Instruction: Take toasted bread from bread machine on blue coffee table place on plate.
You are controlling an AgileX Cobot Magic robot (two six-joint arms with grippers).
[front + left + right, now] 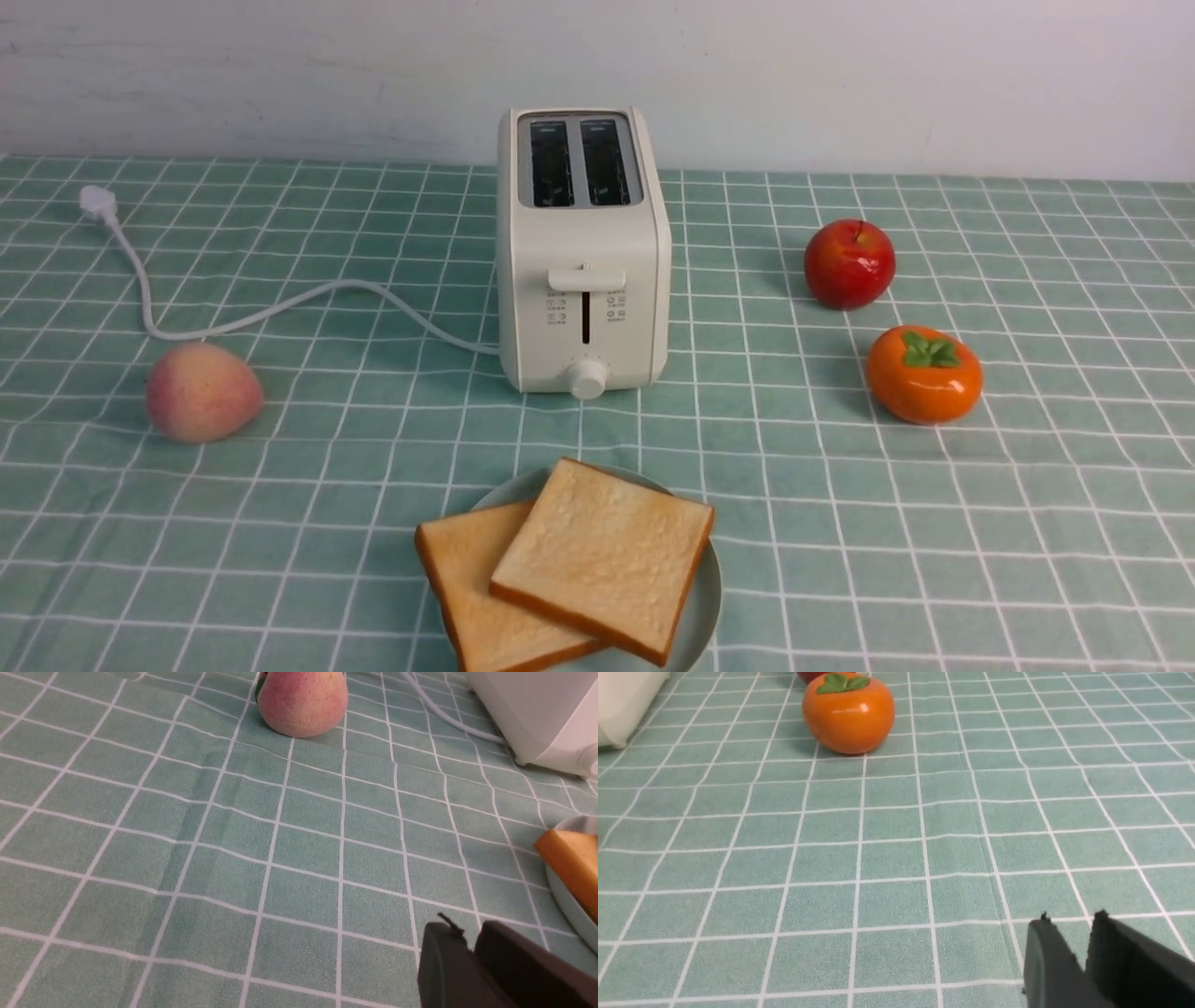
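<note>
The cream-white bread machine [583, 252] stands on the blue coffee table [934, 532], both slots empty and the lever up. Two slices of toasted bread lie overlapping on the pale plate [707, 597] in front of it: one on top [607, 555], one beneath at the left [467, 579]. No gripper shows in the front view. In the left wrist view my left gripper [465, 933] is part open and empty, low over the cloth beside the plate rim [565, 905] and a toast crust [567, 868]. In the right wrist view my right gripper [1071, 926] is part open and empty over bare cloth.
A peach [203, 390] lies left of the toaster, with the white cord [280, 313] and plug behind it. A red apple [849, 263] and an orange persimmon [924, 373] sit to the right. The persimmon [848, 714] lies ahead of the right gripper.
</note>
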